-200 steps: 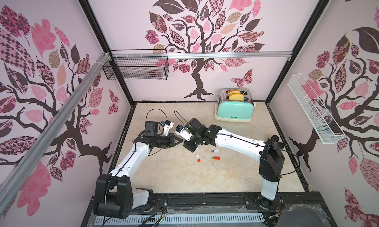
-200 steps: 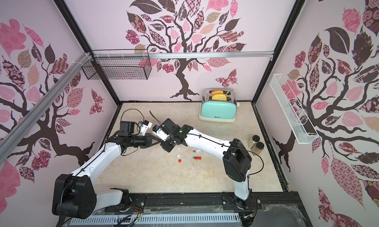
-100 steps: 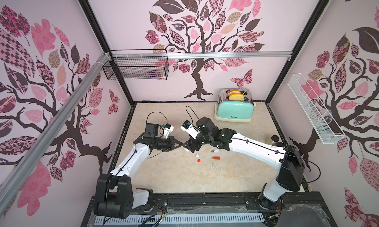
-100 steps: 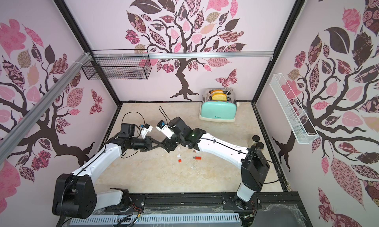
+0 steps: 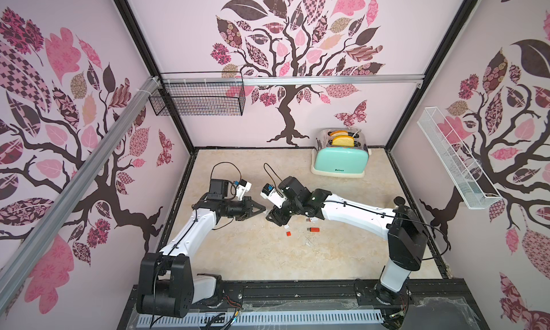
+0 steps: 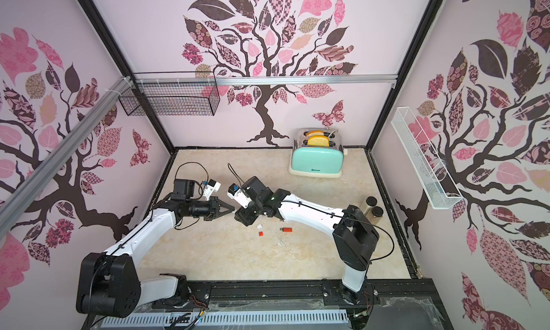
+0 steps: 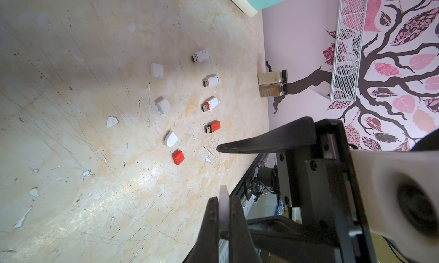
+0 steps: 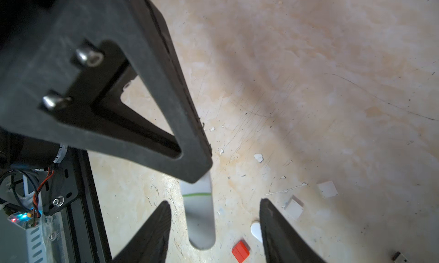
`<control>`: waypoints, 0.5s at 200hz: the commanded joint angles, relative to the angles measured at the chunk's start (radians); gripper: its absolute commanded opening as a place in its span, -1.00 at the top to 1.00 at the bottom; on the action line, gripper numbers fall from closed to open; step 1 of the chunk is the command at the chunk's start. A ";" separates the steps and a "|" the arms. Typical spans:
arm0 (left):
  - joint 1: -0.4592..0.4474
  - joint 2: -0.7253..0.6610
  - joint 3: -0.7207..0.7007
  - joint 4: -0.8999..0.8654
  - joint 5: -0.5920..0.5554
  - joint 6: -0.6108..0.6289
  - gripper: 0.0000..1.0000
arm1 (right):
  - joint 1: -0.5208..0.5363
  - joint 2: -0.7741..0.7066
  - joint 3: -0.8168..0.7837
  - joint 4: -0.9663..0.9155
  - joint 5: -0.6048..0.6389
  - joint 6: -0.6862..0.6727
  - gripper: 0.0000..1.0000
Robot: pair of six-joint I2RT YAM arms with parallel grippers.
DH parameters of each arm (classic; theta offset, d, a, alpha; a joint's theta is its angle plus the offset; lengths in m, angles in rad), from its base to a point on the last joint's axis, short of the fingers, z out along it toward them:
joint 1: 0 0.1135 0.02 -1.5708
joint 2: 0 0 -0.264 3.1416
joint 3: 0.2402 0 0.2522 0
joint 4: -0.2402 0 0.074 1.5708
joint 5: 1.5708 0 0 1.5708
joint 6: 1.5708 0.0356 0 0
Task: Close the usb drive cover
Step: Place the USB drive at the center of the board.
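White plastic sits between the two fingers of the left gripper (image 7: 223, 199): they are pressed together on a thin white usb drive (image 8: 199, 216) with a green line across it, held in the air above the desk (image 7: 71, 83). We think it is gripped by one end so that the rounded end stays free for the right gripper (image 8: 215, 202), whose fingers stand apart on both sides of that end without touching it. We cannot tell whether the cover is fully pushed on. Below, on the scratched beige desk, four bare drives (image 7: 211, 81) lie in a row with loose covers near them, among these a red cover (image 7: 178, 157). A mint toaster (image 5: 339, 161) stands at the back, and the walls carry a pink tree pattern.
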 commanded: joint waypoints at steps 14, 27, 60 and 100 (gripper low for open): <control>0.005 -0.013 -0.005 0.032 0.034 -0.008 1.00 | -0.002 0.004 0.007 0.010 -0.018 0.000 -0.09; 0.006 -0.014 0.007 0.001 0.017 0.005 1.00 | -0.003 0.015 0.040 -0.037 -0.013 -0.002 0.02; -0.002 -0.014 -0.008 0.022 0.024 0.006 1.00 | -0.004 -0.003 0.000 0.003 -0.005 -0.010 0.19; -0.012 -0.007 -0.006 0.022 0.022 0.008 1.00 | -0.002 0.005 0.015 0.004 -0.034 0.001 0.43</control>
